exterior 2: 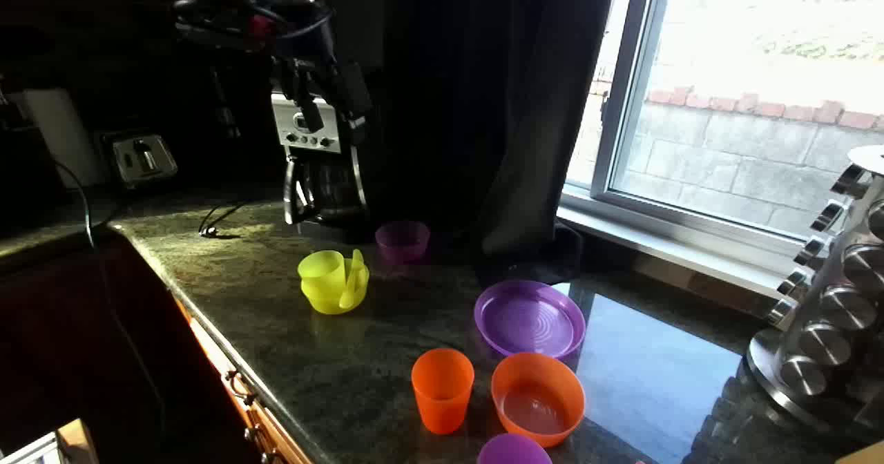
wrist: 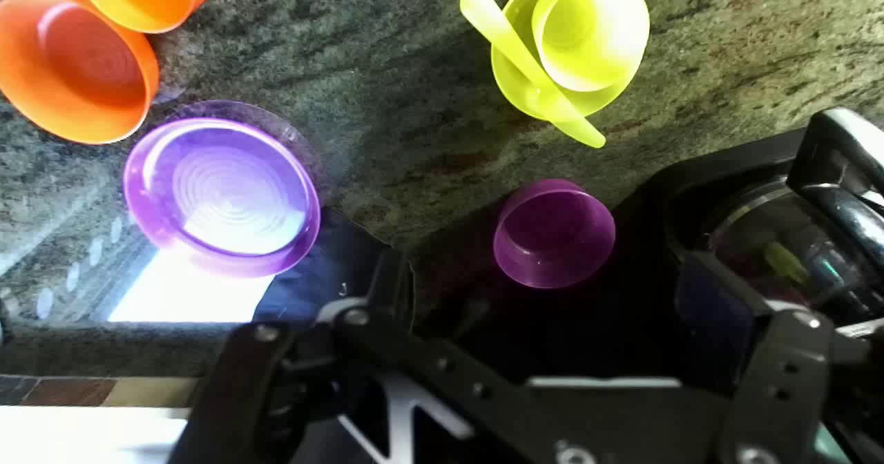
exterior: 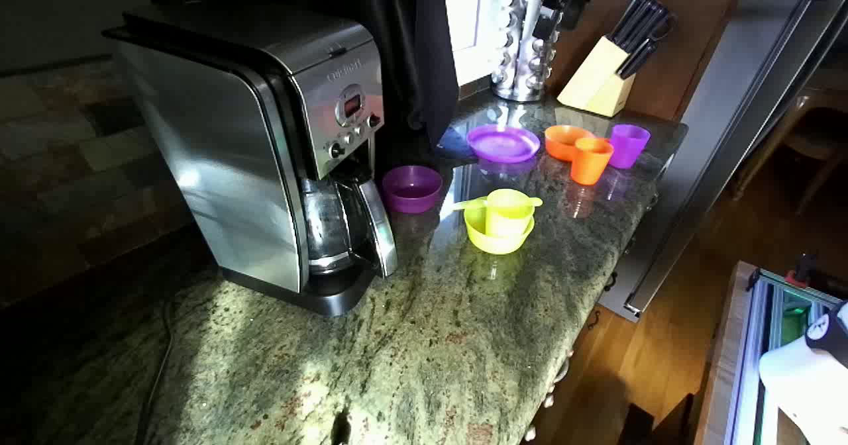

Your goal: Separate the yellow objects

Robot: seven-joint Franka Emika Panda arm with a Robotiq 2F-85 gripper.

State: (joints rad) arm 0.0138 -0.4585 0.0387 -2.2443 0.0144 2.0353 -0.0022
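A yellow bowl (exterior: 497, 244) stands on the counter with a yellow cup (exterior: 509, 214) inside it. A yellow utensil (exterior: 469, 204) lies across the bowl beside the cup; its type is unclear. The bowl (exterior 2: 333, 305), cup (exterior 2: 322, 272) and utensil (exterior 2: 355, 279) also show in an exterior view. In the wrist view the bowl (wrist: 513, 88), cup (wrist: 587, 32) and utensil (wrist: 528, 63) are at the top, beyond the fingers. My gripper (wrist: 552, 295) is open and empty, raised above the counter. It also shows in both exterior views (exterior: 553, 14) (exterior 2: 335, 119).
A purple bowl (exterior: 412, 190), purple plate (exterior: 503, 145), orange bowl (exterior: 563, 142), orange cup (exterior: 591, 161) and purple cup (exterior: 628, 146) stand on the counter. A coffee maker (exterior: 245, 147), dark curtain (exterior 2: 525, 105), spice rack (exterior: 520, 48) and knife block (exterior: 598, 77) stand around them.
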